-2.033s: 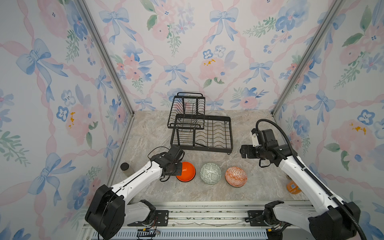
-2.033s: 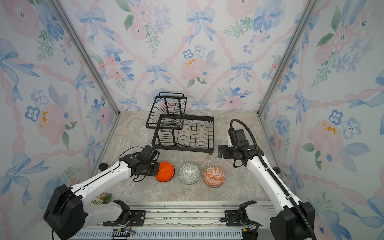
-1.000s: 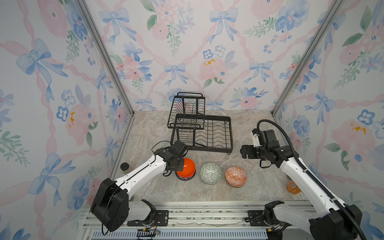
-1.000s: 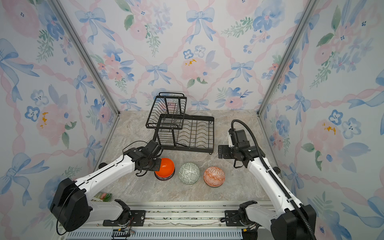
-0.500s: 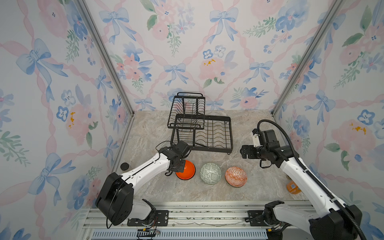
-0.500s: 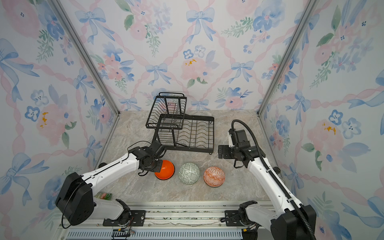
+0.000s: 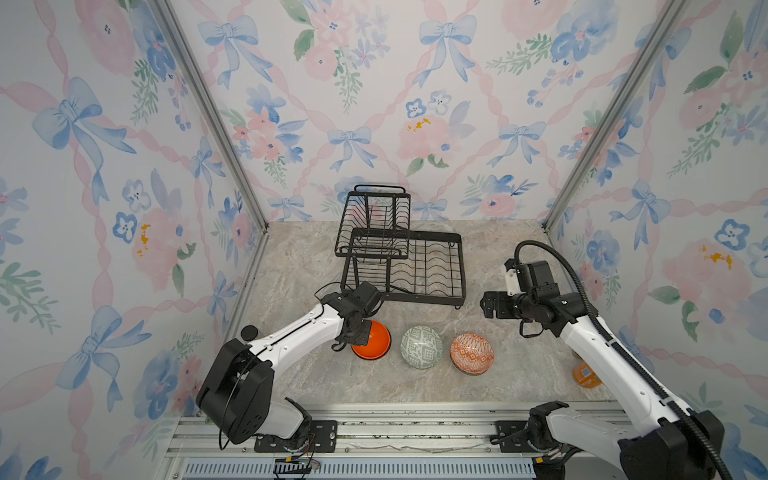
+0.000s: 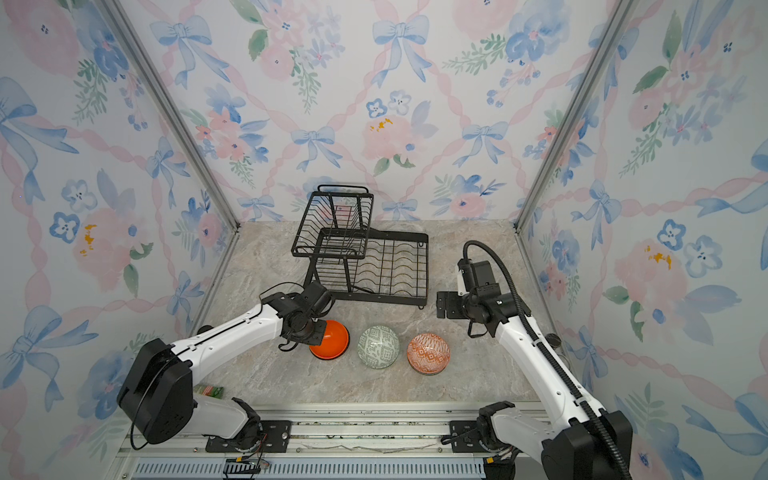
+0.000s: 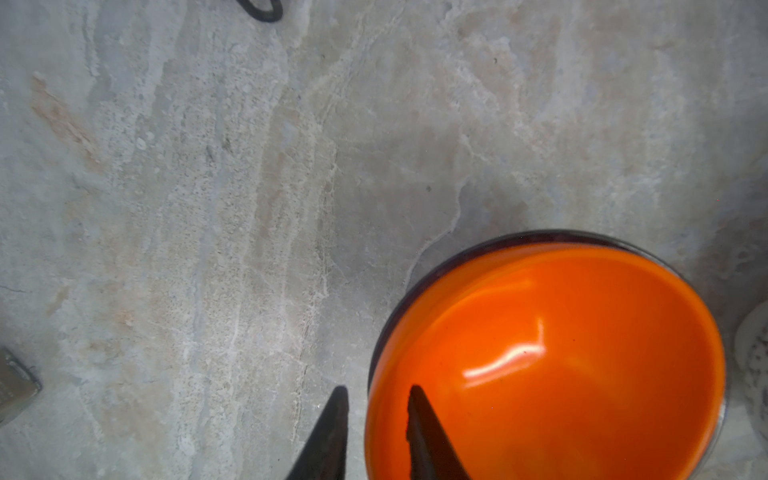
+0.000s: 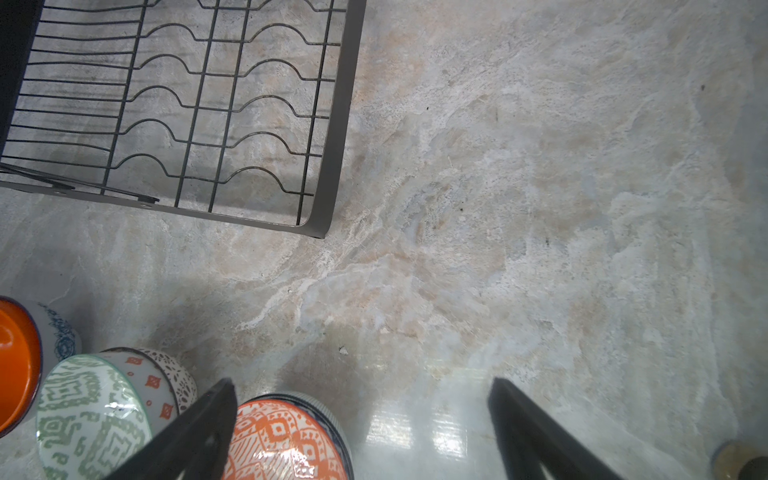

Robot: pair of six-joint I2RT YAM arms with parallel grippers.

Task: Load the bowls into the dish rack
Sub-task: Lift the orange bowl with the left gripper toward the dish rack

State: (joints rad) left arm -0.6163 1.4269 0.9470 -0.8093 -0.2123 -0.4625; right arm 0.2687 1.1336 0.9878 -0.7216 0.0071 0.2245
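While your left gripper (image 9: 377,390) straddles the orange bowl's (image 9: 561,353) rim, jaws narrowly parted, close squarely before lifting. Your right gripper (image 10: 361,380) stands wide, empty.

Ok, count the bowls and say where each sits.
6, three nested pairs by the dish rack: orange in blue-floral, grey-green in lattice, orange-white in a pale one. Others may hide inside.

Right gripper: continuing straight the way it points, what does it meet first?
Probably bare table beside the dish rack corner; the wide-open jaws might clip it. Depth unclear.
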